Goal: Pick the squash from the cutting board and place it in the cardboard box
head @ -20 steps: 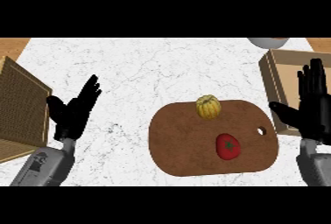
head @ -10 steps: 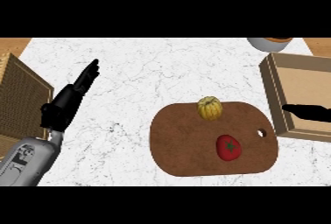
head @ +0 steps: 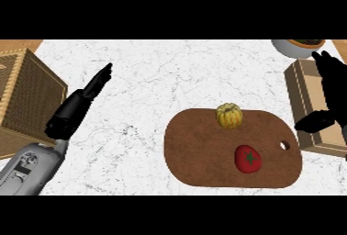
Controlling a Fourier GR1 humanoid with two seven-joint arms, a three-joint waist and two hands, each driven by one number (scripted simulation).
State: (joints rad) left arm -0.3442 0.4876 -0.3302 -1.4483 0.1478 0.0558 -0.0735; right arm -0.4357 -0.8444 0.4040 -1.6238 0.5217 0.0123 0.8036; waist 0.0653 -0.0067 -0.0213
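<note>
Only starting the pick: holding the right hand [head: 333,94] straight-fingered and empty over the cardboard box [head: 296,98] at 3 o'clock, leaving the squash [head: 229,114] untouched at the 12 o'clock edge of the cutting board [head: 203,151], probably needing a reach toward 9 o'clock before curling round it.

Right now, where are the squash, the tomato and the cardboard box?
squash [head: 229,115], head view, middle of its yellow ribbed body.
tomato [head: 249,159], head view, the green stem mark on top.
cardboard box [head: 297,94], head view, its left wall.
</note>
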